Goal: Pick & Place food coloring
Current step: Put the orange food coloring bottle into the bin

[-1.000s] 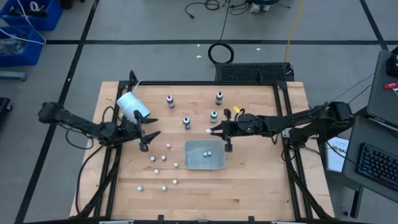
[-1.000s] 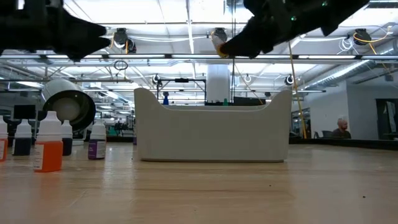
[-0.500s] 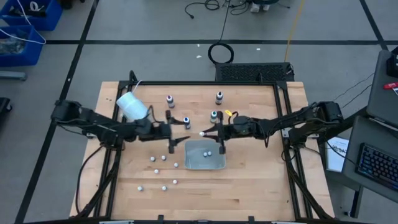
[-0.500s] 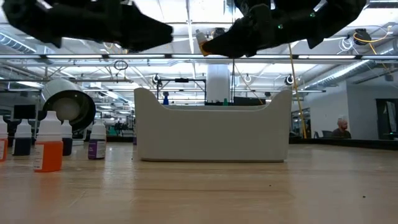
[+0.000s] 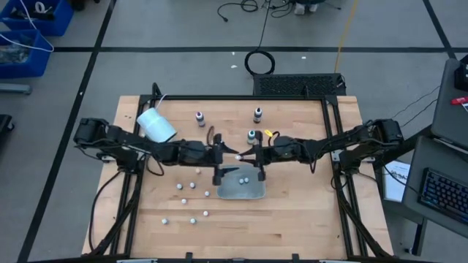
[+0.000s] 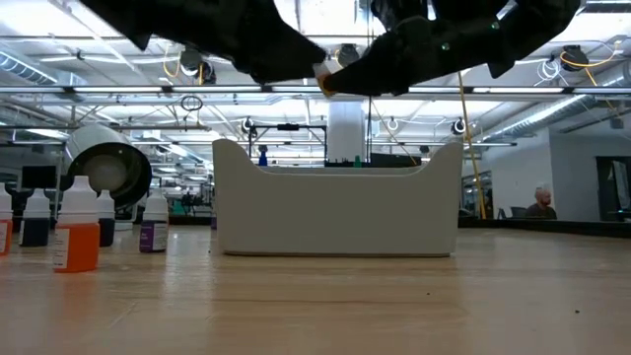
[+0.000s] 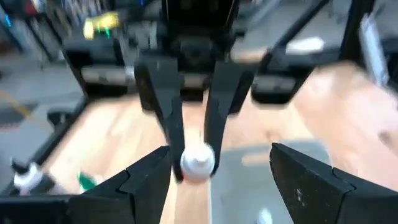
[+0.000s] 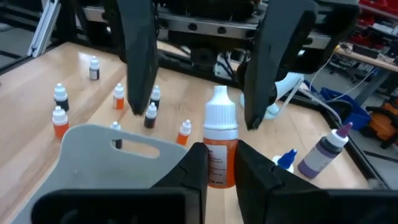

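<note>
Two arms meet over the table's middle. At far left a white cup (image 5: 156, 126) lies on its side. The left gripper (image 5: 217, 155) hovers at the grey tray's (image 5: 252, 191) left end with jaws spread wide, the top of a bottle between them. This orange food coloring bottle (image 8: 221, 155) is clamped upright between the narrow jaws of the right gripper (image 5: 245, 156), above the tray's far edge. From above only its white cap (image 5: 238, 157) shows. The left wrist view is blurred; the cap (image 7: 198, 163) is recognisable, the body is not. In the low view both grippers are dark silhouettes, cut off at the top. Three upright bottles (image 5: 199, 117) stand beyond, colours unclear from above.
</note>
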`<state>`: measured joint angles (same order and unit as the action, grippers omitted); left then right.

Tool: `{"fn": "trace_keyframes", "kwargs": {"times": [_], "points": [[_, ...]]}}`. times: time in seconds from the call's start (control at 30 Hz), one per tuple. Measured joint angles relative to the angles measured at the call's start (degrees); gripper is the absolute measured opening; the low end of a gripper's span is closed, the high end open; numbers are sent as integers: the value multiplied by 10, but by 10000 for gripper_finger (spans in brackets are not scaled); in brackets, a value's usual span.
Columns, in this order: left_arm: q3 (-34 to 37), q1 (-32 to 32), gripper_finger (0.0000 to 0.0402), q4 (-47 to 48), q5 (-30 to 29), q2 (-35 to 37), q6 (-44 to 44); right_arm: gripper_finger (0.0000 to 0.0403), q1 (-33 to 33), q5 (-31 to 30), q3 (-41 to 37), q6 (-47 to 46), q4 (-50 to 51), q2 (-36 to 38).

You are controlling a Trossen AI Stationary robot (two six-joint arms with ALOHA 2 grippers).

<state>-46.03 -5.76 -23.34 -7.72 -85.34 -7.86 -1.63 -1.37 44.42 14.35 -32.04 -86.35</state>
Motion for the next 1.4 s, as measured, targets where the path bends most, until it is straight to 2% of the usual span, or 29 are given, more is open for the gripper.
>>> {"fn": "trace_keyframes", "kwargs": {"times": [0.17,0.4,0.73,0.93,1.17,1.27,1.4], "points": [[-58,0,273,110,-8,1,-6,49,0,0,0,-10,16,0],[-109,1,273,239,-52,0,-10,49,0,0,0,-15,29,0],[-110,1,273,233,-42,-14,-8,49,0,0,0,-13,32,0],[-111,1,273,210,-8,-19,-6,50,0,0,0,-13,36,0],[-112,1,272,206,-20,-18,-6,50,0,0,0,-15,36,0],[-112,3,253,211,-9,-18,-6,50,0,0,0,-16,36,0],[-112,2,200,210,-8,-18,-4,50,0,0,0,-16,36,0]]}}
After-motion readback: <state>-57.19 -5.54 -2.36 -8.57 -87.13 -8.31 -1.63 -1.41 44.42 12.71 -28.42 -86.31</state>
